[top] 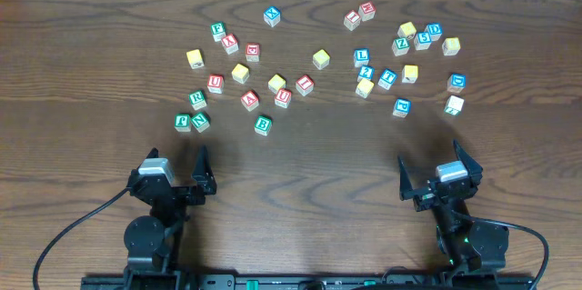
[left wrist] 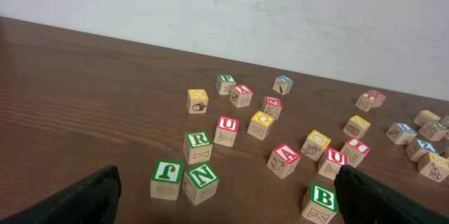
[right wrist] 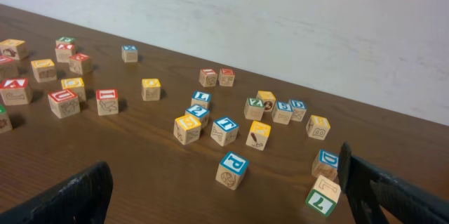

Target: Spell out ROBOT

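Wooden letter blocks (top: 321,59) lie scattered; faces red, green, blue, yellow.

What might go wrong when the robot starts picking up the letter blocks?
The green R block sits very close to a red U block. The open left hand might bump the U block while reaching for the R block. Also, I cannot spot any O facing up among the scattered blocks. The robot might have to turn blocks over, or the word could get stuck after the R.
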Motion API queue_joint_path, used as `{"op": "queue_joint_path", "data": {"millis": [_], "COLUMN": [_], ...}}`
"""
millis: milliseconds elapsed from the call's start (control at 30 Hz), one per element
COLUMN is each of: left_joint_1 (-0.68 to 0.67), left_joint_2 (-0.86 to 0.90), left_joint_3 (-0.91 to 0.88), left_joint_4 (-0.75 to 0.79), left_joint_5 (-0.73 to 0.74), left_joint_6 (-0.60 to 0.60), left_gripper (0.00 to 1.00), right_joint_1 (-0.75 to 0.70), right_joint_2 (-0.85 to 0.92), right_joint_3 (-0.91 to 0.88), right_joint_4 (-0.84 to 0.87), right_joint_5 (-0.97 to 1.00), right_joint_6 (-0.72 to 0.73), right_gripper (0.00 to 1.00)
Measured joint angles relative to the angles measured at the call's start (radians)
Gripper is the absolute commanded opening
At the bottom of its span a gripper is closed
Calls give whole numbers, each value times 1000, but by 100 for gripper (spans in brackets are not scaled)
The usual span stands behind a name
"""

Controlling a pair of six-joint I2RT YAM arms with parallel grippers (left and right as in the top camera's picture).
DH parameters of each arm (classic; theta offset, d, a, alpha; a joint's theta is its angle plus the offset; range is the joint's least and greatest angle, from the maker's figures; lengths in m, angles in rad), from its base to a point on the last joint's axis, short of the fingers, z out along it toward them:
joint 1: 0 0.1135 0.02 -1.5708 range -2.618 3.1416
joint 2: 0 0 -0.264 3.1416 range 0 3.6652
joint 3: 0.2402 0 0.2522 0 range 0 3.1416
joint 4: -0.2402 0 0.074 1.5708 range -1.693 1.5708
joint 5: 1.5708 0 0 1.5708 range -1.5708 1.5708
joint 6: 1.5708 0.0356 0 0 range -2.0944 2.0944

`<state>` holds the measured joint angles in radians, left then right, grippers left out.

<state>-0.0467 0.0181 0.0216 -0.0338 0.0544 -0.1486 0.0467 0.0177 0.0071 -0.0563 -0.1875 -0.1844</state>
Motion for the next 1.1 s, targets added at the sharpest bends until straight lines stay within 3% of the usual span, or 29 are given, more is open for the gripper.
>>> {"op": "queue_joint_path", "data": {"millis": [233, 367, 500, 567, 667, 733, 1000, 1100], "left_joint_1": [0, 0, 0, 0, 0, 0, 0, 0], "left_joint_2": [12, 150, 433, 604, 929, 1009, 1173, 1230], "left_joint_3": [30, 170, 431, 587, 951, 1023, 1036, 1054], "left_joint_4": [-49, -135, -224, -317, -613, -649, -678, -707], "left_joint_5": [22, 31, 87, 113, 132, 135, 142, 125], "left_joint_6": [0, 1, 23, 28, 41, 42, 37, -16], "left_gripper": [95, 95, 95, 95, 95, 95, 95, 95], "right_joint_1": [0, 0, 0, -2, -2, -2, -2, -2], "right_joint_2": [0, 1, 2, 3, 2, 2, 2, 2], "right_joint_3": [0, 0, 0, 0, 0, 0, 0, 0], "right_joint_4": [0, 0, 0, 0, 0, 0, 0, 0], "right_joint_5": [0, 0, 1, 1, 1, 1, 1, 1], "right_joint_6": [0, 0, 0, 0, 0, 0, 0, 0], "right_gripper": [99, 99, 99, 99, 99, 99, 99, 99]}}
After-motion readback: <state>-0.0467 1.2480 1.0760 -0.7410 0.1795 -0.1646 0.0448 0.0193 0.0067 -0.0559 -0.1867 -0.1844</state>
